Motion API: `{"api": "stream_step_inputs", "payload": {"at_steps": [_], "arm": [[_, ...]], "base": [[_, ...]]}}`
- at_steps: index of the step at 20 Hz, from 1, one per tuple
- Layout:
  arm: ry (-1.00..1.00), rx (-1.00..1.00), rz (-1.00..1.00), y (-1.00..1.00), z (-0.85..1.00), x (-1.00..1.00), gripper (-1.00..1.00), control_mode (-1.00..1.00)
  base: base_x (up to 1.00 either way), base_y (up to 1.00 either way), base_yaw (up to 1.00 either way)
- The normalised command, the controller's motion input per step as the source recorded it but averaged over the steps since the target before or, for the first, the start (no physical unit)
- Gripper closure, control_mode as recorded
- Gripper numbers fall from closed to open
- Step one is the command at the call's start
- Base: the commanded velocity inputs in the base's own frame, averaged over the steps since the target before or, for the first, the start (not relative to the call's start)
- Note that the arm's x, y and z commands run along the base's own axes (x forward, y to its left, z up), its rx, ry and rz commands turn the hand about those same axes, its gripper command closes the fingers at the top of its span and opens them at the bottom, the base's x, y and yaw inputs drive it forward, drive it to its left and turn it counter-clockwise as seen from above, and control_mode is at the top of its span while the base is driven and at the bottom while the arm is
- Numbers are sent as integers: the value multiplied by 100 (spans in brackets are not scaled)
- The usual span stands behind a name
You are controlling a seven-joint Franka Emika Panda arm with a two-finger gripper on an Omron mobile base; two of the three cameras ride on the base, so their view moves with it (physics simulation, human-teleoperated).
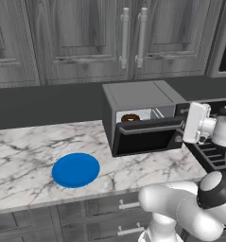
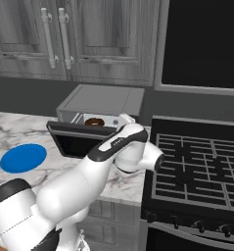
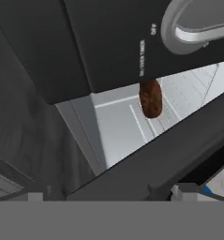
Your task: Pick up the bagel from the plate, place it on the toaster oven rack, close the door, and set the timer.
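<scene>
In the left base view we see the bagel lying inside the toaster oven, behind the half-raised door. The blue plate sits bare on the marble counter, to the left and nearer. In the right base view our arm reaches to the door's right end beside the stove. In the hand view the tool is released, its tips spread wide at the door's edge, the bagel resting on the rack beyond.

Plate on counter, lower left of frame. Toaster oven at centre-right, w/ bagel inside on rack, door part-open in front. Cabinets across top; stove at right.
</scene>
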Motion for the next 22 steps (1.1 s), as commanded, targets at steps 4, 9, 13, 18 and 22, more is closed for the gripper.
{"api": "stream_step_inputs", "payload": {"at_steps": [4,9,13,18,22], "arm": [[0,2,-3,-15,19,27,-100,-100],[0,2,-3,-16,18,28,-100,-100],[0,1,-1,-19,18,24,-100,-100],[0,1,0,-26,13,28,-100,-100],[0,0,0,-10,0,39,-100,-100]], "base": [[0,0,0],[0,0,0],[0,0,0],[0,0,0],[0,0,0]]}}
